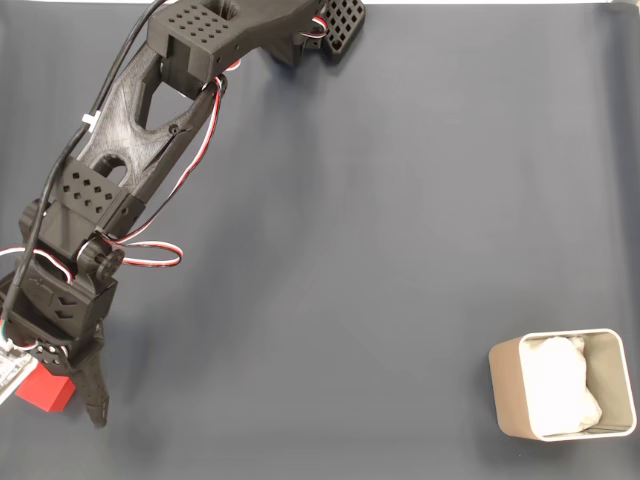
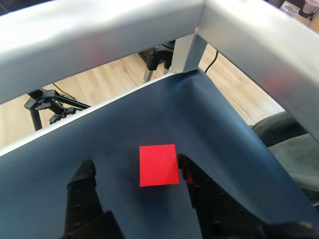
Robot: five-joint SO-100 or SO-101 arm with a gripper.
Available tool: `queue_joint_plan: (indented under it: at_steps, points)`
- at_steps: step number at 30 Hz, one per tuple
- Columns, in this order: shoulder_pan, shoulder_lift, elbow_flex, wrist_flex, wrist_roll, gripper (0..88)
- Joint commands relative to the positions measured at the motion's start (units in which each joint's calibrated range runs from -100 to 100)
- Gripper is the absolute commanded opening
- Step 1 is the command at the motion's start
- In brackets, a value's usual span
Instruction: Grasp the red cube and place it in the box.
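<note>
Dark mat (image 1: pixel 380 250) bears cube (image 2: pixel 158 165) between spread gripper (image 2: pixel 135 172) fingers, nearer the right one; centre, then close squarely.

Fixed view: illumination even and moderately bright, apparently from above. The dark table (image 1: pixel 400 250) shows no glare. A soft, diffuse shadow lies to the right of the arm (image 1: pixel 130 140); the box (image 1: pixel 562 385) casts almost none. The white lining (image 1: pixel 560 385) is close to overexposed and its detail is weak. Focus sharp throughout.

Wrist view: brighter and warmer. The metal frame (image 2: pixel 149 30) across the top is blurred, with broad pale sheen. The red cube (image 2: pixel 158 165) is saturated and flat. The end effector (image 2: pixel 134 172) fingers appear slightly soft.
</note>
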Motion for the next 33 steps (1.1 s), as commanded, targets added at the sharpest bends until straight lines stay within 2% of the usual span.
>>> queue_joint_plan:
  at_steps: [1, 26, 30, 33]
  points:
    - [0.2, -0.7, -2.1, -0.9, 0.8, 37.9]
    - [0.4, 0.6, -2.0, -0.9, 1.2, 37.5]
    - [0.4, 0.5, -2.0, -0.8, 1.2, 31.6]
    - [0.4, 0.4, -2.0, -0.7, 1.5, 23.6]
